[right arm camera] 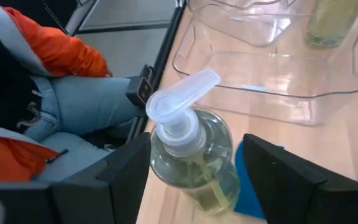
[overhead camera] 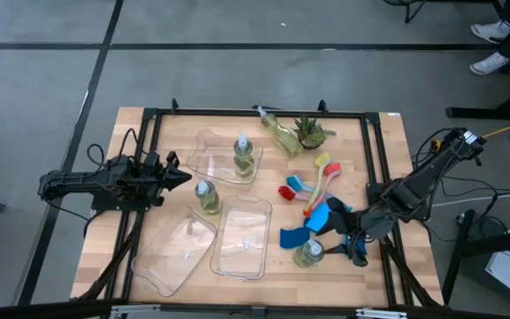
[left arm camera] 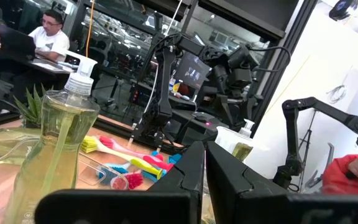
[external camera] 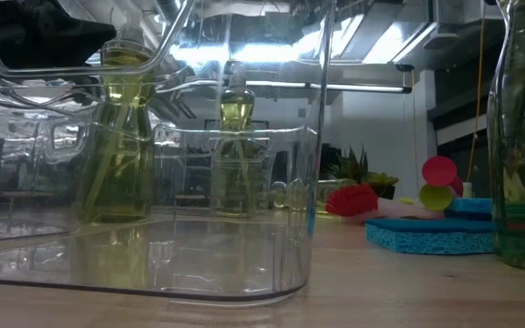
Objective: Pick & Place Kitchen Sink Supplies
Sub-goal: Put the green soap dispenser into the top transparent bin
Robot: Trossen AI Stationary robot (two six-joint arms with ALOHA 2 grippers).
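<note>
Upright pump bottle (right arm camera: 194, 158) between open right gripper (right arm camera: 219, 180) fingers; left gripper (left arm camera: 204, 180) closed.

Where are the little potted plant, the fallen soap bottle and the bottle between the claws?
Potted plant (overhead camera: 310, 133), high view, its leaves.
Tipped pump bottle (overhead camera: 282, 134), high view, its body.
Pump bottle (right arm camera: 194, 163), right wrist view, its shoulder.

No readable text, label, brand, number or sign anywhere in views.
</note>
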